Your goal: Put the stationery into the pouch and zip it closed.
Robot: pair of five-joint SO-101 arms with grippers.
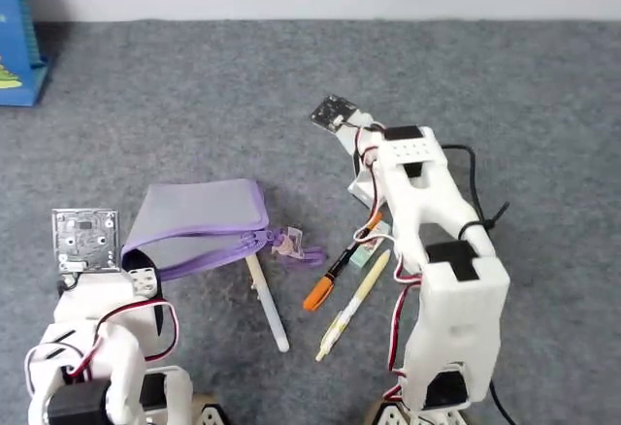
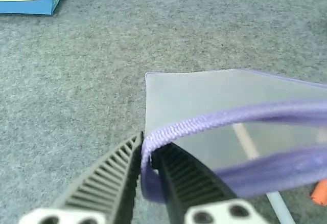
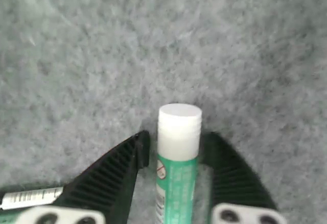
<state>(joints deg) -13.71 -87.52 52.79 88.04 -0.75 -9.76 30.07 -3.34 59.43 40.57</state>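
Because the pouch [image 1: 199, 221] is limp, soft fabric, it sags above the grey carpet [image 1: 194, 85] before the left arm. The left gripper [image 2: 147, 146] is clenched on its purple zipper edge at one corner, a sound hold. The white pen [image 1: 267, 304], yellow pen [image 1: 354, 304] and orange marker [image 1: 330, 275] lie on the carpet, light and stiff. The right gripper [image 3: 176, 137] stands released astride the glue stick [image 3: 176, 173], which is smooth, rigid and probably prone to roll, so it is best squeezed mid-body.

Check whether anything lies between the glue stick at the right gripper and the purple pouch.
Yes. The orange marker lies on the carpet between the glue stick and the pouch, and the zip pull sticks out at the pouch's corner on that side. A lifted carry would probably clear both.
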